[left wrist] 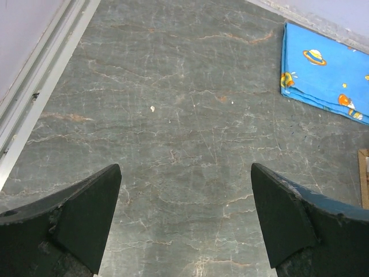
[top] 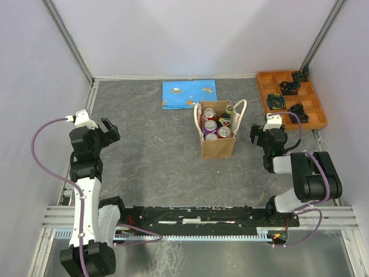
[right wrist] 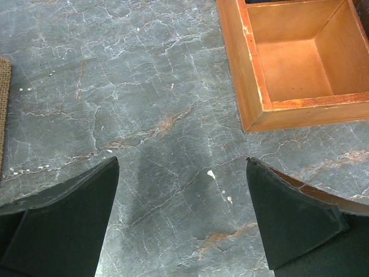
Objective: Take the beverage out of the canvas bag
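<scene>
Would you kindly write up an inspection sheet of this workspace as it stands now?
Surface: grey marbled table, a few small pale specks.
Job's things: canvas bag upright mid-table, open at the top, several beverage cans standing inside; none taken out yet.
Clutter: blue cloth lying flat behind the bag; orange tray at the far right, dark objects in some compartments.
Pincers: left pincer open, empty, over bare table; right pincer open, empty, between bag and tray.
Cables: purple cable looped along each arm, apart from the bag.
Surroundings: pale walls on three sides; metal rail at the near edge.
</scene>
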